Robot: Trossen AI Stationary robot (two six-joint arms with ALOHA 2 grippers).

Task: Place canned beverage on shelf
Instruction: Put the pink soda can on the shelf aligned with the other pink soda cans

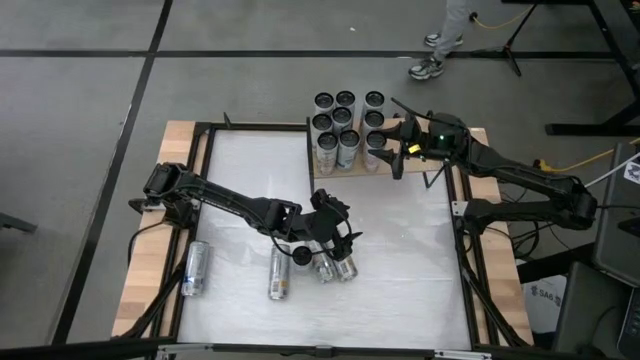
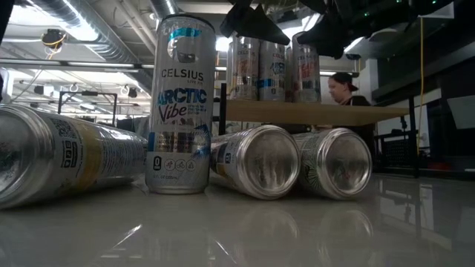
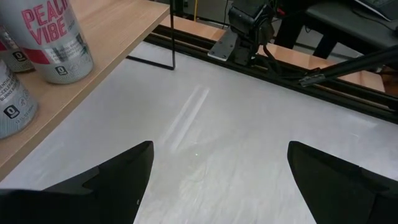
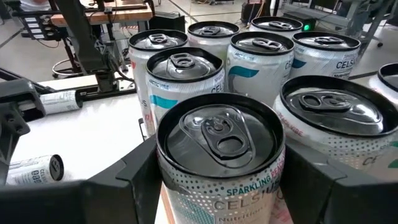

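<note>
Clamped in the right tool (image 4: pixel 217 180), the canned beverage (image 4: pixel 219 149) stands on the shelf (image 1: pixel 345 172) beside its neighbours, so a straight, slow release suits it, while the left tool (image 1: pixel 330 235), spread apart, hovers over cans lying on the table (image 1: pixel 400 260).

A robotics lab: exposed silver ceiling ducts (image 2: pixel 96 33), grey concrete floor (image 1: pixel 80 90), black tripod (image 1: pixel 515 40), yellow cables (image 1: pixel 490 18).

My right arm reaches to the far side and its claw (image 4: pixel 217 180) is closed around a can (image 4: pixel 219 155). My left arm stretches across the middle, and the left claw (image 3: pixel 217 180) hangs there with fingers (image 3: pixel 115 180) wide apart, holding nothing.
</note>
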